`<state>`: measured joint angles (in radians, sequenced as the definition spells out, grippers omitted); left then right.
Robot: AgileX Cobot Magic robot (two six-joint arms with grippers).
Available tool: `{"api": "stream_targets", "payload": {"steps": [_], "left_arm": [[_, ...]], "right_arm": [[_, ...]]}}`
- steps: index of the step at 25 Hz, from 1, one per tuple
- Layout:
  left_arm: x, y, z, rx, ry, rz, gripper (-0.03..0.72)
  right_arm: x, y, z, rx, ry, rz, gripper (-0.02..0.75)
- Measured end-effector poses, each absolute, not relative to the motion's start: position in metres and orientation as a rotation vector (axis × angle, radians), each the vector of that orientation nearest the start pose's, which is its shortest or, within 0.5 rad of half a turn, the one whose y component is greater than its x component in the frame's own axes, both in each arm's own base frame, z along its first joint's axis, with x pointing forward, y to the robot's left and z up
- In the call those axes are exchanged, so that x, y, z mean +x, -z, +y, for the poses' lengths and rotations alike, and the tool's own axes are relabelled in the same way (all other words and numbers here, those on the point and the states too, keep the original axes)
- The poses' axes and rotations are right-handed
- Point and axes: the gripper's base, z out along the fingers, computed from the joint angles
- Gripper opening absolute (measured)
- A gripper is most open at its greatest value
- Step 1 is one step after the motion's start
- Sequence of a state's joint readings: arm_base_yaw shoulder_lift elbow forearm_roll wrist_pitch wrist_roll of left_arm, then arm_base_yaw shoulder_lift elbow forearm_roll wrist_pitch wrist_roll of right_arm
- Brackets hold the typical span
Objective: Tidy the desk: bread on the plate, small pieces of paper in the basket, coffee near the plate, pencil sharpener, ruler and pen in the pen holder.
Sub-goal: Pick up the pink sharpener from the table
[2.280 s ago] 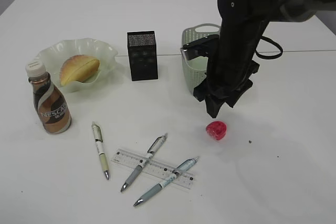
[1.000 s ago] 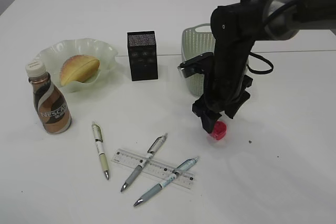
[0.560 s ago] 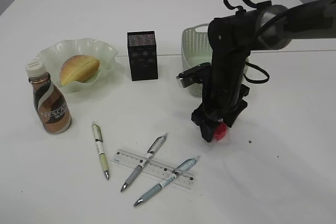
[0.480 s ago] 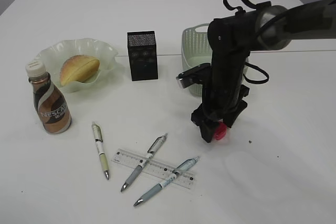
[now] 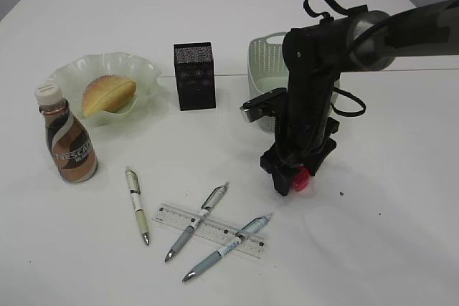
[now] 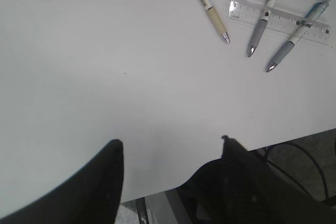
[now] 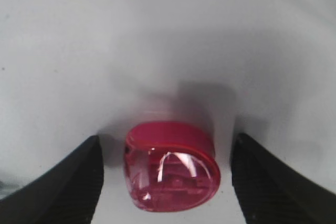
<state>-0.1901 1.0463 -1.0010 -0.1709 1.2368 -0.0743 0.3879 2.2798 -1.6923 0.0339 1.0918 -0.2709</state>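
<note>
Right hand [image 7: 165, 177], fingers spread and gripping nothing, stands low over the worktop [image 5: 401, 198] straddling the red pencil sharpener [image 7: 170, 165], which lies dead centre between them, at basket's [image 5: 264, 62] 6 o'clock.

The right tool [image 5: 290, 180] stands low on the table [image 5: 401, 198] right of centre, its jaws spread on either side of the red pencil sharpener [image 7: 170, 174] with a narrow gap on each side. Just behind it the green basket [image 5: 269, 80] blocks the way toward the far edge, and the black pen holder [image 5: 194, 76] stands left of the basket. Toward the near edge, three pens [image 5: 196, 222] and the ruler [image 5: 209, 229] lie clustered. The plate with bread [image 5: 104, 91] and the coffee bottle [image 5: 66, 137] fill the left side. The table's right side and near-right corner lie open. The left tool [image 6: 170, 153] hangs over bare table near the near edge.
</note>
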Motion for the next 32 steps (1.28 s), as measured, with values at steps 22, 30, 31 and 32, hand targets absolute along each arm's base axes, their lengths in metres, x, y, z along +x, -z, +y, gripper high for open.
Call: {"api": "stream_targets", "payload": {"steps": [22,30,31,32], "left_arm": [[0.169,-0.336,-0.047,0.125,0.307,2.773,0.433],[0.169,-0.336,-0.048,0.125,0.309,2.773,0.433],[0.169,-0.336,-0.048,0.125,0.309,2.773,0.434],[0.169,-0.336,-0.048,0.125,0.309,2.773,0.433]], "right_arm": [[0.422,-0.134,0.174,-0.988,-0.053,2.936,0.333],[0.456,-0.171,0.188,-0.971,-0.062,2.616,0.333],[0.459,-0.175,0.19,-0.963,-0.064,2.583,0.333],[0.462,-0.179,0.191,-0.953,-0.068,2.555,0.333]]}}
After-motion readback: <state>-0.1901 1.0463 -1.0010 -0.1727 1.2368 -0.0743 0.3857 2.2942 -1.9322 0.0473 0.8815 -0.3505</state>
